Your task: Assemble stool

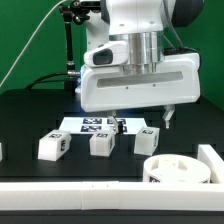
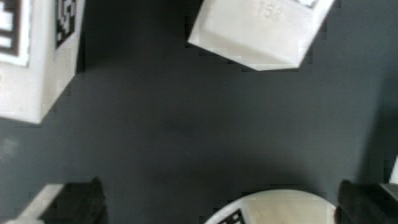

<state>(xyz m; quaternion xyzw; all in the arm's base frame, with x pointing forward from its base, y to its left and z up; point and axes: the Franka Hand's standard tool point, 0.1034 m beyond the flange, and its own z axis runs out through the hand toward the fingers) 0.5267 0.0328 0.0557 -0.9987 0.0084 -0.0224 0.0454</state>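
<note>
Robot gripper [image 1: 142, 119] hovering above loose stool parts on a black table [image 1: 30, 120].
Its fingers are spread wide, holding nothing. Three legs [image 1: 102, 143] sit in a row, and the round seat [image 1: 175, 170] lies nearby at the exterior view's right.

The black tabletop [image 1: 30, 115] carries three legs in a row: the left leg [image 1: 52, 146], middle leg [image 1: 102, 143] and right leg [image 1: 148, 140], all apart. The marker board [image 1: 92, 124] lies just behind them. The seat [image 1: 178, 170] lies toward the exterior view's right, beside the rail [image 1: 90, 191] along the front edge.
</note>
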